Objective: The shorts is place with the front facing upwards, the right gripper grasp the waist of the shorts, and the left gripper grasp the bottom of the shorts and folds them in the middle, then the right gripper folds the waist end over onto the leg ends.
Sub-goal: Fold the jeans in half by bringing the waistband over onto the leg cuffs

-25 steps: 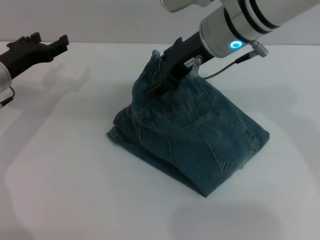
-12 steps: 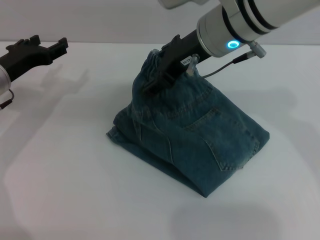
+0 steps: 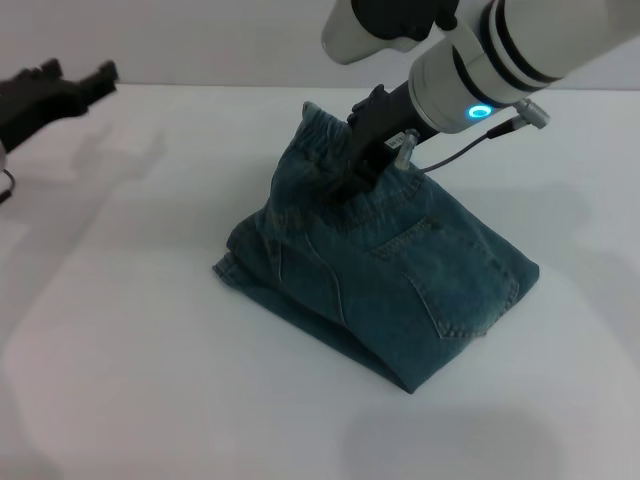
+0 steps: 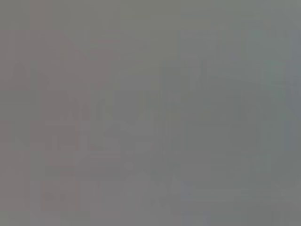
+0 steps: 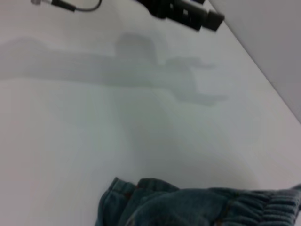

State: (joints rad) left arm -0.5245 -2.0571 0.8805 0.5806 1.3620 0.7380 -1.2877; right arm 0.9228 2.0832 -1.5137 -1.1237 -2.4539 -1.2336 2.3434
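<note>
White and plain, the table (image 3: 150,350) reaches back to a pale grey wall (image 3: 200,40). On it the shorts (image 3: 400,280) lie folded, a back pocket up. The right gripper (image 3: 345,180) is clenched on the waist end (image 3: 320,135), holding it raised. Far to its left, the left gripper (image 3: 75,78) hangs above bare table; its fingers are open.

Shorts (image 3: 400,280) are showing as blue-green denim cloth, matt & coarse, w/ faded pale wear and a gathered, ribbed waist end (image 3: 325,150). Right gripper (image 3: 345,185) is looking like matt black plastic; its arm (image 3: 500,50) is gleaming glossy white w/ black bands. Table (image 3: 130,350) is reading smooth, white, low-sheen.
</note>
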